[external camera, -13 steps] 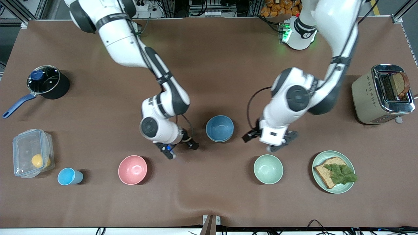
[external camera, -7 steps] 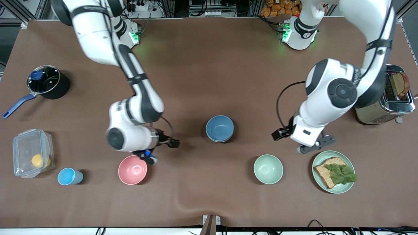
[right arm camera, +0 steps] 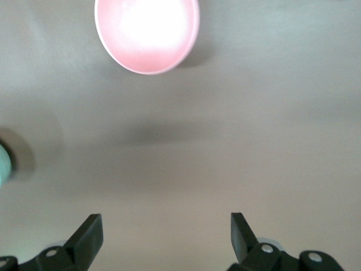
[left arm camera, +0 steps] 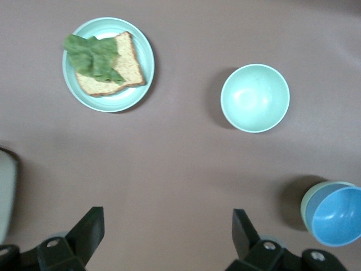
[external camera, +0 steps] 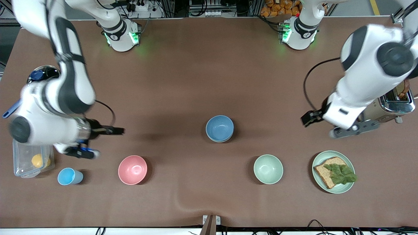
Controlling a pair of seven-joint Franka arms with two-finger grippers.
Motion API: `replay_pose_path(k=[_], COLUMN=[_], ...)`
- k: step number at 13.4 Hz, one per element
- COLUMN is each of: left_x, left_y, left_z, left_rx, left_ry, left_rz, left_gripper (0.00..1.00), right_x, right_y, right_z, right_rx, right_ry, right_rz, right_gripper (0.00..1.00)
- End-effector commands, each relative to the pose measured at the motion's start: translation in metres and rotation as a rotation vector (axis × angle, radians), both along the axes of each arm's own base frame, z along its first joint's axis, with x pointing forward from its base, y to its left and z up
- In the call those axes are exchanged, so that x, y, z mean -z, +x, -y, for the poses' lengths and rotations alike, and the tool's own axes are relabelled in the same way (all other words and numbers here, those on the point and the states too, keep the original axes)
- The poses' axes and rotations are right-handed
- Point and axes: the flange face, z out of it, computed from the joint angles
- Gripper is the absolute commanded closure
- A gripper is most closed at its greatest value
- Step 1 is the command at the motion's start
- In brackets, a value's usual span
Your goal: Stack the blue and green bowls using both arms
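Observation:
The blue bowl (external camera: 219, 127) sits nested in the green bowl at the table's middle. In the front view only a thin rim shows under it. The left wrist view shows the blue bowl (left arm camera: 337, 216) inside the green bowl's rim (left arm camera: 307, 202). My left gripper (external camera: 349, 130) is open and empty, up over the table beside the toaster; it also shows in the left wrist view (left arm camera: 166, 237). My right gripper (external camera: 80, 152) is open and empty, up over the table beside the plastic box; it also shows in the right wrist view (right arm camera: 166, 237).
A pale mint bowl (external camera: 268, 169), a green plate with bread and lettuce (external camera: 333, 171) and a toaster (external camera: 382, 94) lie toward the left arm's end. A pink bowl (external camera: 132, 169), a light-blue cup (external camera: 69, 176), a plastic box (external camera: 31, 153) and a pot (external camera: 45, 80) lie toward the right arm's end.
Both arms have swung away from the stacked bowls, each toward its own end of the table, and risen. Both grippers stay open and empty. The bowls have not moved.

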Motion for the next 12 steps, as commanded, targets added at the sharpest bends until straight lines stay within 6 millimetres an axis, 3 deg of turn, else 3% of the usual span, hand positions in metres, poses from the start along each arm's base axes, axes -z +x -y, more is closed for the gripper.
replay_pose_path(k=[1, 3, 5, 9, 12], left_x=[-0.039, -0.062, -0.071, -0.084, -0.082], left_y=[-0.029, -0.04, -0.049, -0.065, -0.075], left_z=[-0.014, -0.035, -0.052, -0.058, -0.054], left_rx=[0.052, 0.144, 0.149, 0.133, 0.136], left_ry=[0.017, 0.017, 0.009, -0.019, -0.027], left_rz=[0.005, 0.01, 0.012, -0.036, -0.094], left_gripper=[0.0, 0.0, 0.0, 0.0, 0.0], right_x=[-0.066, -0.12, -0.151, -0.158, -0.163], right_y=[-0.055, -0.083, -0.102, -0.105, -0.103], right_z=[0.06, 0.076, 0.08, 0.082, 0.083], right_rx=[-0.108, -0.138, -0.141, -0.125, -0.124], right_ry=[-0.018, -0.091, -0.095, -0.107, -0.109], right_rz=[0.046, 0.072, 0.091, 0.099, 0.12], right_gripper=[0.0, 0.0, 0.0, 0.0, 0.0])
